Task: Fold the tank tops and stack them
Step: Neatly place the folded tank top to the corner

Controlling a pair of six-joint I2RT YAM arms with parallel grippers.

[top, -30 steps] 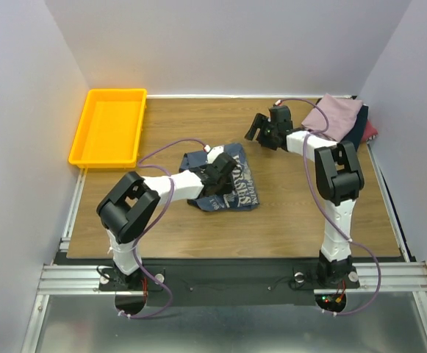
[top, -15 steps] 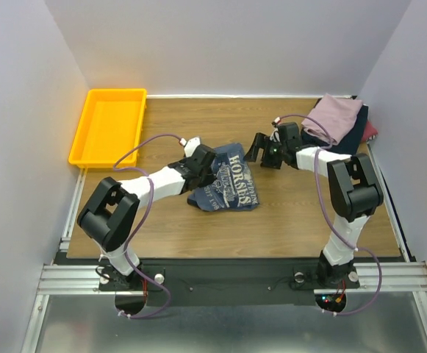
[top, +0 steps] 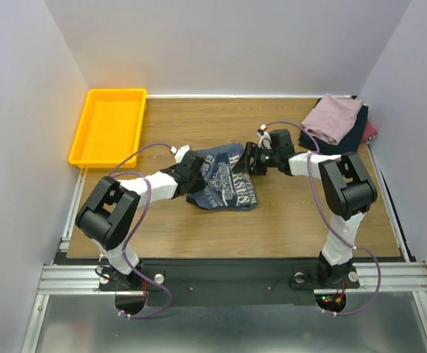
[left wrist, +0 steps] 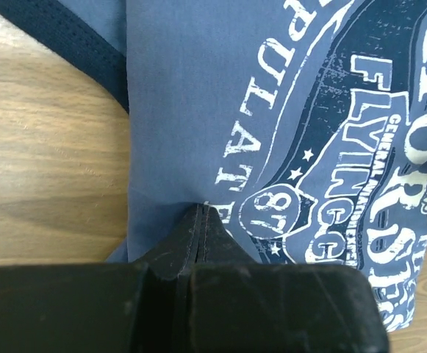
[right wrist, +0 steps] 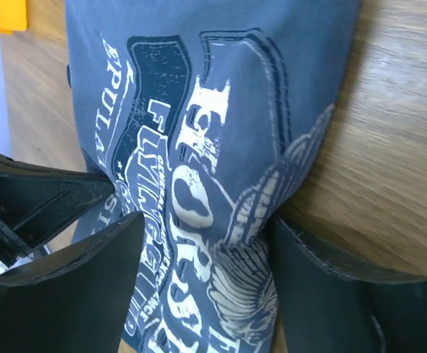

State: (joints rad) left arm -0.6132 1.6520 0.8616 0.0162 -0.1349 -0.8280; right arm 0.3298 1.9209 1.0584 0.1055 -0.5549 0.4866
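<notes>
While the left jaws press shut on the slate-blue tank top (top: 231, 187), the right jaws straddle it open; not yet folded, I'd say, with other tops (top: 334, 118) heaped beyond.

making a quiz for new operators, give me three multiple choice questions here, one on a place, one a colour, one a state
1. Where does the yellow tray sit on the table? A) far left corner B) far right corner C) between the arms' bases
2. What colour is the uppermost top stacked at far right? A) green B) white C) mauve-pink
3. How is the left gripper? A) wide open B) shut on the slate-blue tank top C) clamped on the tray

1 A: it lies by the far left edge. 2 C: pink cloth lies uppermost there. 3 B: its jaws meet, resting on blue cloth.
</notes>
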